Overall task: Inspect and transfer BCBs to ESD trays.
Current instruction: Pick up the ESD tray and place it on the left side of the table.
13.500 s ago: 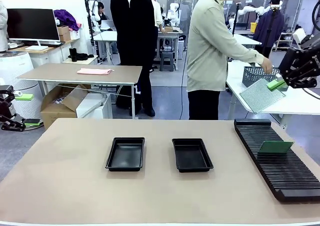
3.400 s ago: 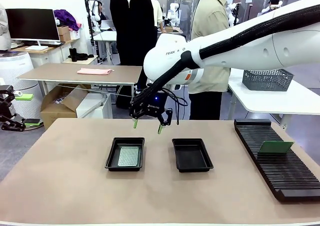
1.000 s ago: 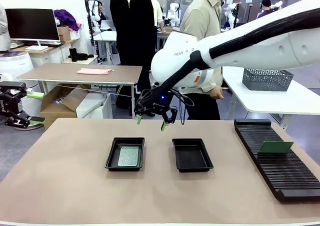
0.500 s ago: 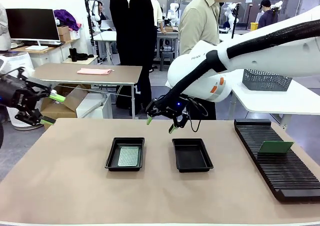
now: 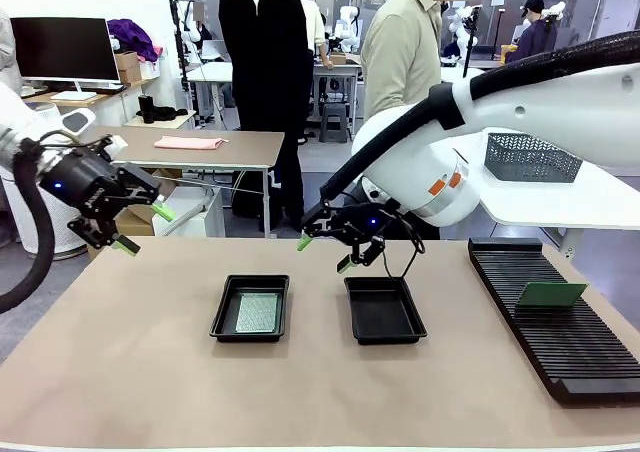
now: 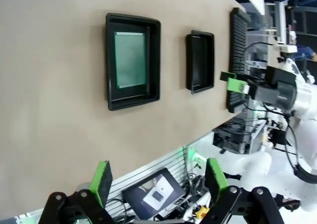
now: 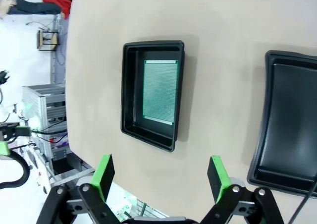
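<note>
Two trays sit side by side near the middle of my table (image 5: 120, 372), a gap between them. The left tray (image 5: 225, 312) has a board (image 5: 257, 312) lying flat in it. My right gripper (image 5: 324, 253) hangs above the far left corner of the right tray (image 5: 384, 312). My left gripper (image 5: 145, 229) hangs over the table's far left edge, well left of both trays. A rack (image 5: 560, 347) runs along the right side, well apart from the trays, with a second board (image 5: 550, 293) standing tilted in its slots. A person (image 5: 400, 62) stands behind the far side. A basket (image 5: 533, 158) sits on another table behind, to the right.
</note>
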Tool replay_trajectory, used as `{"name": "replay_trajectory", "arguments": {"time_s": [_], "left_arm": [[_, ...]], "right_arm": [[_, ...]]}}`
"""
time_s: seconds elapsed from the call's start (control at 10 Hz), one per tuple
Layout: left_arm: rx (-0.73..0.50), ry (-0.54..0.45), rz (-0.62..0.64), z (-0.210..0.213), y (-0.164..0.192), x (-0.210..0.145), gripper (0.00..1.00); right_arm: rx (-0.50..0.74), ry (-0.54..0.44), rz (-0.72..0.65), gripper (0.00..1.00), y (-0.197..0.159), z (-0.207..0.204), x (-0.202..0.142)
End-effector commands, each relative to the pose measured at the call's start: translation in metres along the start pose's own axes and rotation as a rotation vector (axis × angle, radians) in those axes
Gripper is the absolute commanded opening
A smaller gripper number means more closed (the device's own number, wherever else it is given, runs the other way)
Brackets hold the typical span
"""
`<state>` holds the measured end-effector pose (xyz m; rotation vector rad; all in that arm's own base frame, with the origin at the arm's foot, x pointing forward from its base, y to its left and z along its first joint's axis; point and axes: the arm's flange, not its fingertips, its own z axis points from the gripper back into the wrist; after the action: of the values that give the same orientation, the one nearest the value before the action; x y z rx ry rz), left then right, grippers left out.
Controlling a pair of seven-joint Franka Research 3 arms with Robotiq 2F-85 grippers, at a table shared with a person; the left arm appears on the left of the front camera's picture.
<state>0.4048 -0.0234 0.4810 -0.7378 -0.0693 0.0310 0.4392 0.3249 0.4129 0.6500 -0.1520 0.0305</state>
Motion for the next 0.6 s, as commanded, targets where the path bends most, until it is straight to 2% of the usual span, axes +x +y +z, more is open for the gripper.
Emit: {"name": "replay_trajectory", "arguments": {"time_s": [0.0,0.2,0.3,0.5], "left_arm": [[0.128,-0.002,0.016,-0.015,-0.010,0.007,1.00],[0.200,-0.007,0.001,-0.031,-0.023,0.010,1.00],[0.246,-0.033,-0.007,-0.041,-0.029,0.011,1.00],[0.328,-0.067,-0.011,-0.059,-0.038,0.011,1.00]], "right_arm": [[0.066,-0.019,0.014,1.00,-0.024,0.005,-0.013],[0.121,-0.020,0.015,1.00,-0.033,0.007,-0.015],[0.054,-0.008,0.002,1.00,-0.011,0.004,-0.005],[0.054,-0.008,0.002,1.00,-0.011,0.004,-0.005]]}}
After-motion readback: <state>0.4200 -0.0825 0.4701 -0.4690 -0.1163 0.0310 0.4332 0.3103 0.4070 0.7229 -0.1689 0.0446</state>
